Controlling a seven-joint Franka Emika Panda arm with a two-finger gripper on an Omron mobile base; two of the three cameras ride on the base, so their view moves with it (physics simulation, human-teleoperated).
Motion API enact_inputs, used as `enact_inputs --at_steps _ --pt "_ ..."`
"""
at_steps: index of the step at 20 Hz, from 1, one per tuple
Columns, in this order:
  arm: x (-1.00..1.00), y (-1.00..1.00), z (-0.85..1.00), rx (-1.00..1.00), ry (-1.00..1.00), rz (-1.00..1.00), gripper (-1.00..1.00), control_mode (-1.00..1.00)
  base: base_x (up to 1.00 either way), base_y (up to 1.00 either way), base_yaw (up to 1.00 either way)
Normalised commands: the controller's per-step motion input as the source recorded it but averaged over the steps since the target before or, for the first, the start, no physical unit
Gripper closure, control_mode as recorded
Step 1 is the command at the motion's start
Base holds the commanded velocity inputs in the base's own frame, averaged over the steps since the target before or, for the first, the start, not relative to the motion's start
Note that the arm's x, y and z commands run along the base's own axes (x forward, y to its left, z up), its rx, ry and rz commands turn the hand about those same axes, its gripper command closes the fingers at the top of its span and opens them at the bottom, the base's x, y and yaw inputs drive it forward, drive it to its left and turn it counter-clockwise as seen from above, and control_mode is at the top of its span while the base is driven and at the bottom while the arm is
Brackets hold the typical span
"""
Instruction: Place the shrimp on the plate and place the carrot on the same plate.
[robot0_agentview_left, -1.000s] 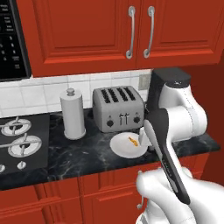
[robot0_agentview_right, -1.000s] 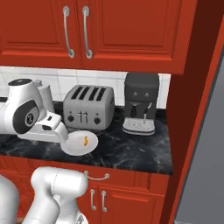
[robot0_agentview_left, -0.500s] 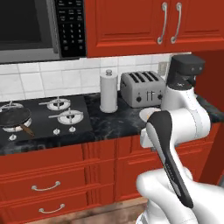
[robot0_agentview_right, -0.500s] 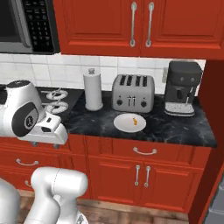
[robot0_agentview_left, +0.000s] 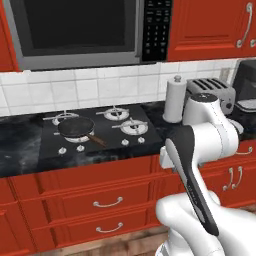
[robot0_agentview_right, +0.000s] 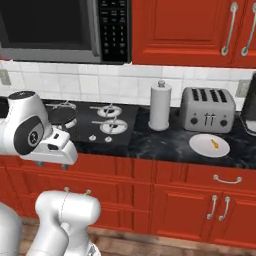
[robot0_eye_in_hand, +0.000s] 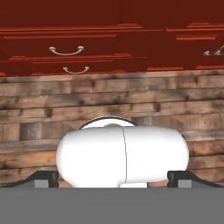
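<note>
The white plate (robot0_agentview_right: 201, 145) lies on the dark counter in front of the toaster, at the right of the right base view. A small short orange piece, the shrimp (robot0_agentview_right: 215, 144), rests on it. The carrot is out of view. My gripper (robot0_eye_in_hand: 113, 179) hangs in front of the cabinets and points down at the wooden floor. It is open, its two dark fingertips (robot0_eye_in_hand: 43, 178) stand far apart, and nothing is between them. The hand (robot0_agentview_right: 59, 149) sits well left of the plate and above counter height.
A black pan (robot0_agentview_left: 76, 127) sits on the stove (robot0_agentview_left: 100, 131) under the microwave (robot0_agentview_left: 75, 30). A paper towel roll (robot0_agentview_right: 160, 106) and a toaster (robot0_agentview_right: 207, 109) stand on the counter. Red drawers (robot0_eye_in_hand: 65, 51) and wooden floor (robot0_eye_in_hand: 109, 100) lie below the hand.
The whole picture has slid right: the base has driven left along the counter, bringing the stove and pan into view. The plate stays put on the counter. The gripper is still open.
</note>
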Motion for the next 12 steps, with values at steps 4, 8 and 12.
enact_inputs --at_steps 4,8,12 --pt "0.0 0.0 0.0 0.0 0.0 0.0 -1.0 1.0 0.0 1.0 0.0" --pt "0.0 0.0 0.0 0.0 0.0 0.0 -1.0 1.0 0.0 1.0 0.0" --pt "0.0 0.0 0.0 0.0 0.0 0.0 -1.0 1.0 0.0 1.0 0.0"
